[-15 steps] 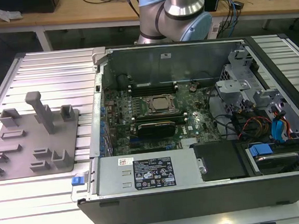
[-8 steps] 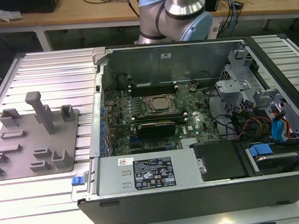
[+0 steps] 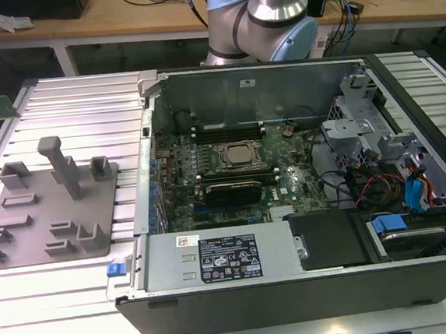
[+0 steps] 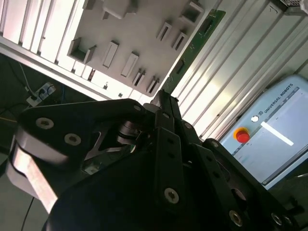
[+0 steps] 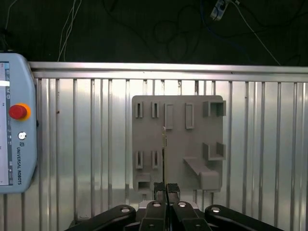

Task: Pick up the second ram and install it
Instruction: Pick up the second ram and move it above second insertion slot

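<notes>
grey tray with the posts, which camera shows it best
The first wrist view: it looks straight down on the whole tray. The exterior view shows it slanted, at that view's left; the second wrist view cuts part of it off.

Lighting was bright but uneven, with deep shadows. The ribbed worktop (image 5: 96,144) glared near-white in both wrist views; the pincer (image 4: 166,96) appeared as an underexposed black mass, the second ram (image 4: 209,28) well lit beyond it.

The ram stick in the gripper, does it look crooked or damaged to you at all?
Nothing stands out. The second ram sticks straight out from the shut gripper, edge-on above the grey holder tray, with no visible bend or damage.
</notes>
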`<state>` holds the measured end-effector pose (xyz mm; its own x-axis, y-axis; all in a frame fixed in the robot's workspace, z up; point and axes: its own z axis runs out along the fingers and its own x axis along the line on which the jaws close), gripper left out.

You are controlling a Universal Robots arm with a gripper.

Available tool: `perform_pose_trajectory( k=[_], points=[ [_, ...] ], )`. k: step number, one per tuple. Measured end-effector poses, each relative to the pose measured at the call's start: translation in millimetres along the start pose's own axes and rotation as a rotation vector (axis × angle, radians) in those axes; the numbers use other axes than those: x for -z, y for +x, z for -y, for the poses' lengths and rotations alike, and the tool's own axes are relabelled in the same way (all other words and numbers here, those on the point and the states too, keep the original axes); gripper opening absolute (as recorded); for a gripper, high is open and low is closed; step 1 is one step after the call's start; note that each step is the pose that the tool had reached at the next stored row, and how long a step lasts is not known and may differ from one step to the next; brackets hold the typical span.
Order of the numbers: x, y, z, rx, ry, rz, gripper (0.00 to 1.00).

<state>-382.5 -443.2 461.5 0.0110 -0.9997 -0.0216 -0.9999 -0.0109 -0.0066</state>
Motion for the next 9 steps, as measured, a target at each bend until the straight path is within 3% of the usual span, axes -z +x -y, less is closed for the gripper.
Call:
perform_pose_trajectory(
  k=[9],
  points=[
    [-0.2, 0.4, 32.5, 0.0, 0.0, 0.0, 0.09]
  ],
)
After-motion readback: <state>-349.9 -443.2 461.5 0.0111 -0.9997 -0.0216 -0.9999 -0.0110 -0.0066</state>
